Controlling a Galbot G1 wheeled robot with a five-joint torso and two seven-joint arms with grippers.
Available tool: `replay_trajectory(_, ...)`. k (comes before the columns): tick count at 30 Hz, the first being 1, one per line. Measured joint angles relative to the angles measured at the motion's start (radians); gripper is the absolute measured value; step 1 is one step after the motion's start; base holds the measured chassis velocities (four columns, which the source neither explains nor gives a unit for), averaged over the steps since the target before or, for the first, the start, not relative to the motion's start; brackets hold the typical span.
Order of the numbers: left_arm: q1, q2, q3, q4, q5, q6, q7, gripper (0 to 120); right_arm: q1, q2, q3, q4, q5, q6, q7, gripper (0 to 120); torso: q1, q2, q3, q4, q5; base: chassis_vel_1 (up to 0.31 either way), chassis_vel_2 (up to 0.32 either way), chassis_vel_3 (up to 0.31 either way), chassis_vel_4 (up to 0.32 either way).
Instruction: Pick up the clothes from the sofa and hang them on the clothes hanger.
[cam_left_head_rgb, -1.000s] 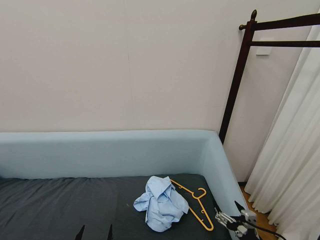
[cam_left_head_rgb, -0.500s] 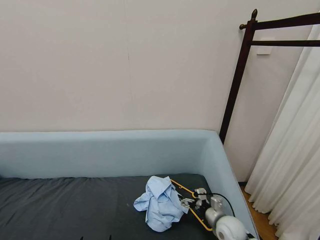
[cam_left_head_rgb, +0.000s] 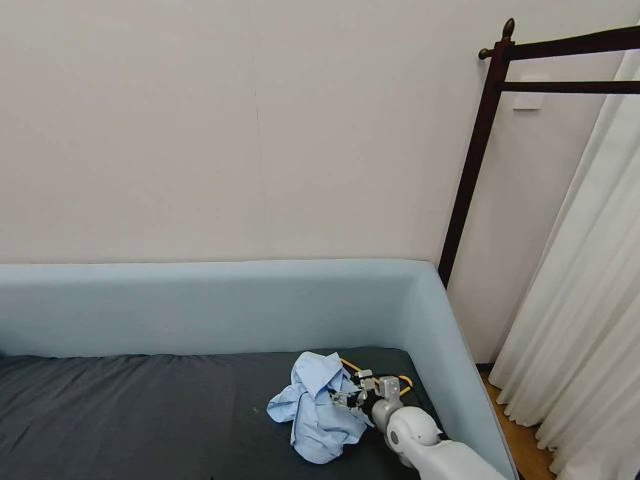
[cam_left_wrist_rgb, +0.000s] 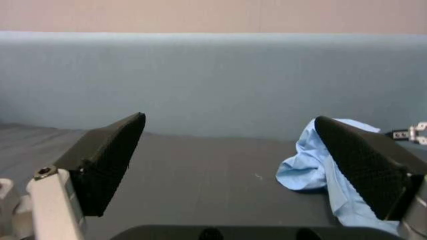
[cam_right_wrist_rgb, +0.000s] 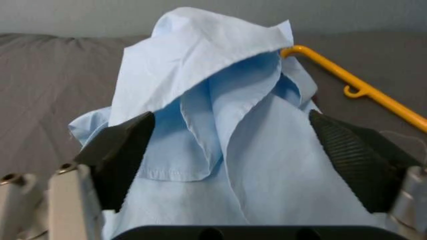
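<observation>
Right wrist view: your right tool (cam_right_wrist_rgb: 230, 122), jaws wide, hangs just over the crumpled blue shirt (cam_right_wrist_rgb: 220, 150) on the sofa (cam_left_head_rgb: 200, 310), a yellow hanger (cam_right_wrist_rgb: 360, 87) partly under it. Your left tool (cam_left_wrist_rgb: 230, 122), also wide, sits apart. Closing here could snag the hanger or pinch only a loose fold.

Yellow hanger (cam_right_wrist_rgb: 333, 69) partly hidden under shirt (cam_right_wrist_rgb: 220, 125), cut off at edge; rack (cam_left_head_rgb: 467, 190) top cut off.

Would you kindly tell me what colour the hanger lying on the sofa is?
Yellow-orange, plain with no pattern. The hanger shows best in the right wrist view.
</observation>
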Motion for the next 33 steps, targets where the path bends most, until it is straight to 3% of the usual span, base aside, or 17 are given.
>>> replay_trajectory(2, 0.005, -0.006, -0.002, -0.008, -0.001, 0.001, -0.002, 100, 0.001, 0.008, 0.002, -0.014, -0.002, 0.001, -0.002, 84, 0.000, 0.000, 0.000, 0.0001, 0.0000, 0.000, 0.000, 0.000, 0.000)
replay_trajectory(17, 0.000, -0.012, -0.012, -0.004, -0.009, 0.002, -0.010, 100, 0.007, 0.070, 0.012, -0.118, -0.045, 0.033, -0.039, 24, 0.000, 0.000, 0.000, 0.0001, 0.0002, 0.000, 0.000, 0.000, 0.000)
replay_trajectory(21, 0.000, -0.012, -0.012, -0.003, -0.010, 0.002, -0.011, 100, 0.007, 0.077, 0.016, -0.123, -0.047, 0.043, -0.039, 15, 0.000, 0.000, 0.000, 0.0000, 0.0002, 0.000, 0.000, 0.000, 0.000)
replay_trajectory(23, 0.000, -0.012, -0.012, 0.000, -0.013, 0.002, -0.012, 100, 0.007, 0.077, 0.019, -0.119, -0.046, 0.047, -0.038, 4, 0.000, 0.000, 0.000, -0.0001, 0.0002, 0.000, 0.000, 0.000, 0.000)
replay_trajectory(33, -0.008, -0.012, -0.010, 0.006, -0.016, 0.002, -0.014, 100, 0.004, 0.036, 0.005, -0.014, 0.001, 0.048, -0.010, 0, 0.000, 0.000, 0.000, 0.0000, 0.0003, 0.000, 0.000, 0.000, 0.000)
